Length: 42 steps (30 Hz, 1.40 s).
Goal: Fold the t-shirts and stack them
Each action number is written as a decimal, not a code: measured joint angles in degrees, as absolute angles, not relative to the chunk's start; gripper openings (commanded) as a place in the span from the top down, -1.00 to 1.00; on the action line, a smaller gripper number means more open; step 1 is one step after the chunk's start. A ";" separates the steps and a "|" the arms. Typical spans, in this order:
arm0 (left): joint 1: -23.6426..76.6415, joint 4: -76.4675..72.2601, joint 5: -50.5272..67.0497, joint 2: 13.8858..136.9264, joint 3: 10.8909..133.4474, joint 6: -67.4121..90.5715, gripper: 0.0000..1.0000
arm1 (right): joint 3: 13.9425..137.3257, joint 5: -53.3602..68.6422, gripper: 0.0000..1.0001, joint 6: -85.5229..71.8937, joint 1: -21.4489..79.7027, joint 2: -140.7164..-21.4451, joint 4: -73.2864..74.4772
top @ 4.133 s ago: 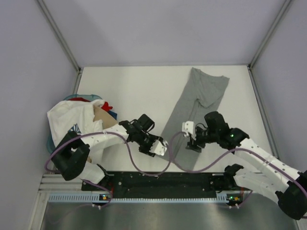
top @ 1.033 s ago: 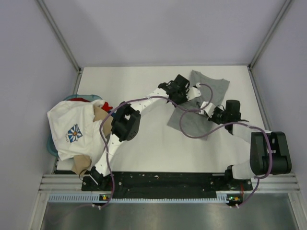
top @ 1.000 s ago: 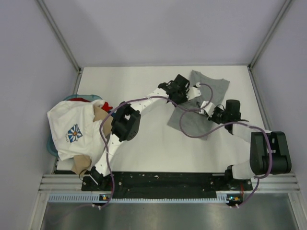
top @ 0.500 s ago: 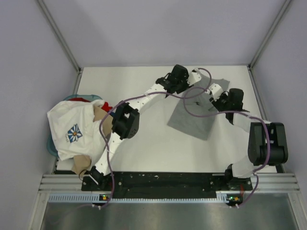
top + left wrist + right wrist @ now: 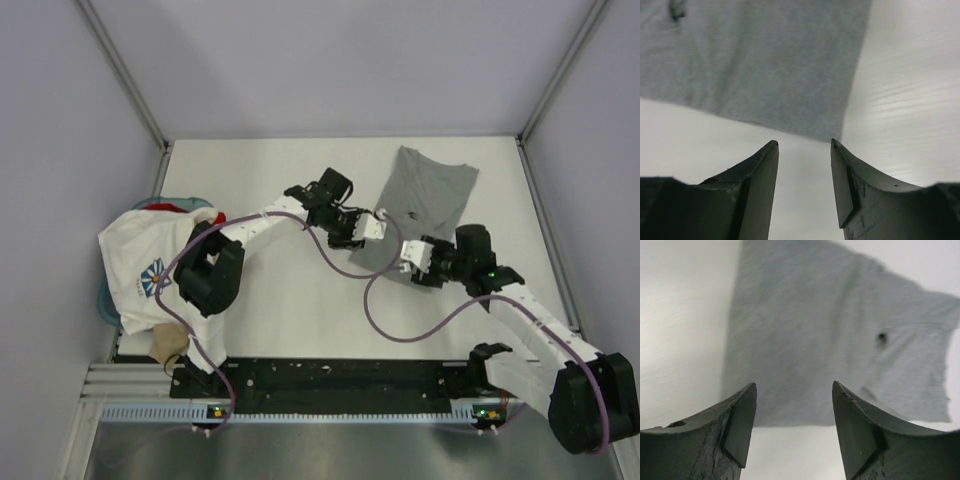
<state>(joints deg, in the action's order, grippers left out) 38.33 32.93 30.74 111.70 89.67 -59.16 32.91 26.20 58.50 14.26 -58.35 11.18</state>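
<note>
- Heather-grey soft cloth t-shirt [image 5: 430, 195] lies flat on the white bench [image 5: 290, 310], in its far right part. One end points at the far right corner, the other toward the bench middle.
- It looks folded lengthwise into a slim panel. It probably needs another fold before it counts as done.
- Left gripper [image 5: 383, 222] hangs over the near left corner of that shirt, fingers spread, nothing between them.
- Right gripper [image 5: 408, 265] is at the shirt's near edge, also spread and empty.
- Other tees sit in a heap at the left edge. A white tee with a blue-white flower print [image 5: 140, 255] is on top, with tan cloth [image 5: 168, 343] and red cloth [image 5: 178, 209] poking out under it. None look folded.
- No stack started, so this is judged early in the task.
- Writing: none readable. There is only the flower print, plus a small dark mark [image 5: 882, 337] on the grey shirt, too small to identify.
</note>
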 measured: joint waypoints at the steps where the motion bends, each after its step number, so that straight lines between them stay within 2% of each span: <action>1: 38.61 33.26 31.55 111.18 87.53 -60.99 -0.05 | 31.18 25.26 -0.24 59.51 15.16 -57.34 13.72; 7: 41.89 32.42 31.40 111.11 79.55 -66.17 -0.08 | 25.04 21.15 -0.27 62.74 22.17 -57.69 21.96; 14: 43.07 23.75 27.27 111.15 75.92 -66.17 -0.07 | 25.93 17.96 -0.24 64.05 24.10 -63.07 19.77; 16: 42.70 22.57 25.89 111.15 74.74 -66.39 -0.05 | 25.93 16.88 -0.21 64.05 24.27 -63.18 19.00; 21: 42.72 21.39 24.12 111.31 74.02 -66.78 -0.01 | 25.87 14.44 0.07 64.10 24.27 -63.18 18.92; 24: 42.83 20.18 24.03 112.09 74.02 -67.07 0.20 | 25.63 13.47 0.34 64.10 24.27 -63.18 19.09; 26: 43.00 19.33 23.83 112.66 74.04 -67.31 0.53 | 25.54 12.84 0.51 64.31 24.27 -63.18 19.62; 28: 43.18 18.68 23.42 113.06 74.04 -67.59 0.97 | 25.52 12.51 0.72 64.51 24.27 -63.18 19.77; 31: 43.44 18.33 22.81 113.38 74.04 -67.81 1.00 | 25.50 12.49 1.00 64.73 24.43 -63.18 19.79; 37: 43.94 20.25 21.32 112.40 73.87 -65.49 1.00 | 27.53 14.04 1.00 62.17 26.68 -62.39 25.17; 42: 44.16 27.03 21.50 105.80 70.78 -62.13 1.00 | 30.28 17.32 1.00 59.88 31.16 -56.64 34.76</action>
<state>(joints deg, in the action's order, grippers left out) 44.16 27.03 21.50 105.80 70.78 -62.13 30.28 17.32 59.88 31.16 -56.64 34.76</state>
